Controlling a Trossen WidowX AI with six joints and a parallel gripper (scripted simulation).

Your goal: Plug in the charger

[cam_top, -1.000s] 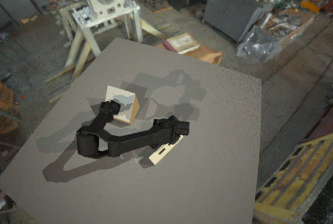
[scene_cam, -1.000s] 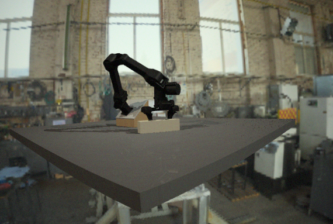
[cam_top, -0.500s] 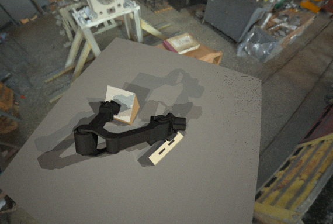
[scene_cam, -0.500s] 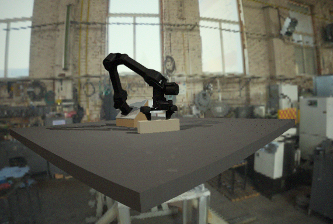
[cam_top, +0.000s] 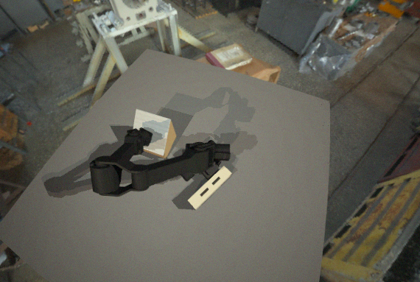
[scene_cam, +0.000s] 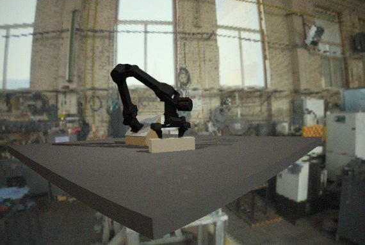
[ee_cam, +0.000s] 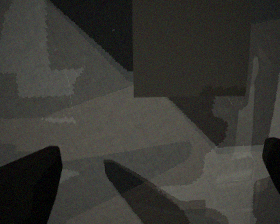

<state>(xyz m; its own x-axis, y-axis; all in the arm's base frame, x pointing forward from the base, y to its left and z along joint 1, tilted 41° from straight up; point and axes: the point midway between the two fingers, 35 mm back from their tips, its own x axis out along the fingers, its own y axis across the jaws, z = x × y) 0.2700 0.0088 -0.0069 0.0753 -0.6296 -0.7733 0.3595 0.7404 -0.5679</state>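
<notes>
Wrist view is showing you the fingers (cam_top: 200, 175) (scene_cam: 170, 132) standing wide apart, with nothing being gripped. A dim, square-edged block (ee_cam: 191, 50) is filling the upper part of that picture, and it may be the charger, but you are seeing no prongs to confirm it. So the charger's place is remaining uncertain to the eye.

Just beyond the fingertips, the cream power strip (cam_top: 197, 203) (scene_cam: 173, 145) is lying on the grey surface (cam_top: 258, 224) (scene_cam: 192, 176) (ee_cam: 106, 120), its two dark slots facing upward. Farther off, near the arm's foot, a wedge-shaped wooden block (cam_top: 166, 140) (scene_cam: 137, 140) is sitting with its pale sloping face up.

You are probably dealing with a light, stiff charger, its plastic sides perhaps a little slippery and its prongs the delicate part. You are wanting to take it by two opposite sides of the body, keeping the fingers clear of the prongs so that both are meeting the shutter squarely; a tilted hold is likely to be jamming there. On the strip and the blocks you are finding no brand, label or writing that can be read.
</notes>
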